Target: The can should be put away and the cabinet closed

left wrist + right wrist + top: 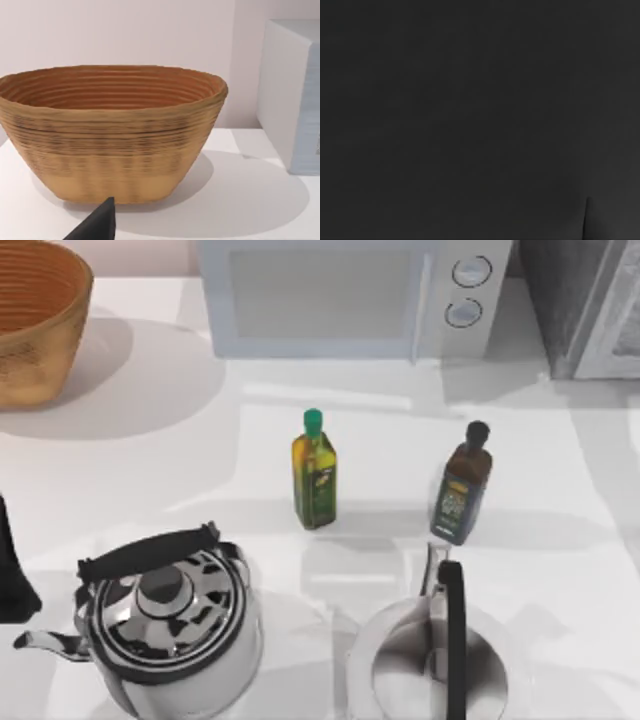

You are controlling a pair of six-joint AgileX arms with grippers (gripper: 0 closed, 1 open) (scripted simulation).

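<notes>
Top view: our left arm (12,565) stands at the left edge of the white table (560,570). Nearest to it, toward the table's middle, is a chrome kettle (170,635) with a black handle, its spout turned toward the arm. A second chrome kettle (435,660) stands farther out on the right side, near the front edge.

Beyond the kettles, well apart from the arm, two bottles stand upright. One is an olive-oil bottle (315,472) with a green cap and the other is a dark bottle (462,488) with a black cap. They stand apart from each other.

At the far edge, a woven basket (30,325) occupies the left corner, on the arm's own side. A white microwave (350,295) stands to the basket's right. A grey unit (585,305), possibly the cabinet, stands in the far right corner, farthest from the arm. We cannot tell whether it is open or shut.

Left wrist view: the left gripper (97,222) appears as a dark tip low in the foreground, and we cannot tell how wide it stands. The basket faces it directly, close ahead and upright on the table, not touching it. The microwave's side lies beyond and beside the basket.

Right wrist view: dark.
</notes>
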